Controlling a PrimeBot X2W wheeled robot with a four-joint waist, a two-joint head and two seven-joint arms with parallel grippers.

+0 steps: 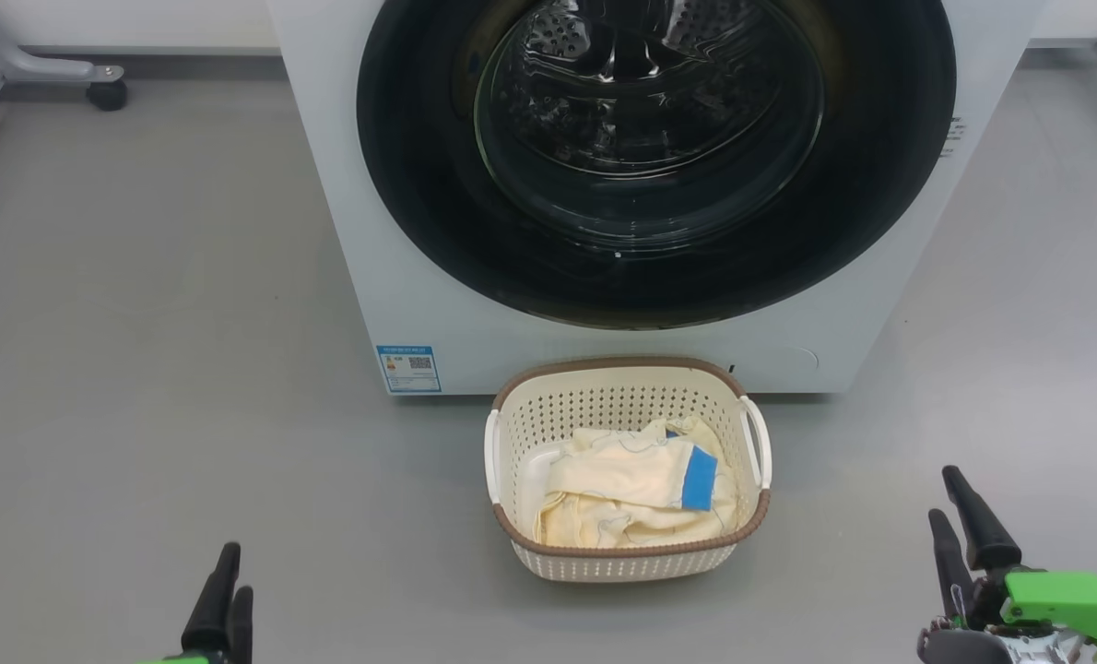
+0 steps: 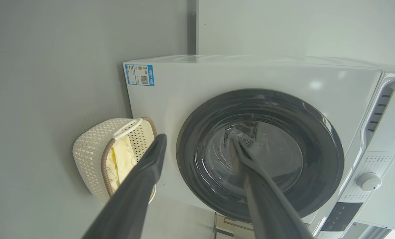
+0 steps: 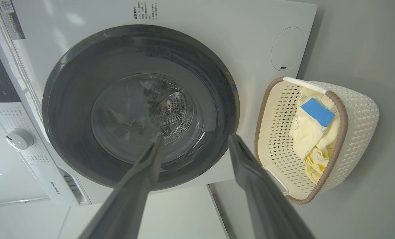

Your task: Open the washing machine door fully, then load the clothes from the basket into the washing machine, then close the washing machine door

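Two grippers: left gripper (image 1: 235, 572) and right gripper (image 1: 943, 493) are both spread wide with nothing between the long dark tapered fingers. They sit at the low corners of the head view, well apart from the basket.
Door: washing machine door (image 1: 419, 184) is closed flat against the front. Wide glossy black ring, bulging clear glass centre (perforated steel drum visible through it).
Machine: washing machine (image 1: 788, 355) is a smooth white box on a matte grey floor (image 1: 143, 323), with a blue sticker (image 1: 408, 368) low on the front at the robot's left.
Basket: basket (image 1: 627, 563) is cream perforated plastic, a rounded rectangle with a brown rim and white side handles. It stands on the floor just in front of the machine, below the door.
Contents: clothes (image 1: 622, 489) are crumpled soft cream-yellow fabric with thin blue lines and a bright blue patch (image 1: 699, 480), all inside the basket and below its rim.
Left wrist view: reaches past the head view's top edge to a round white knob (image 2: 369, 181), a dark panel and brand lettering.
Right wrist view: adds a round flap (image 3: 287, 48) low on the front, on the basket side.
Head view: adds a black caster (image 1: 106, 94) at the far left (on a grey frame leg).
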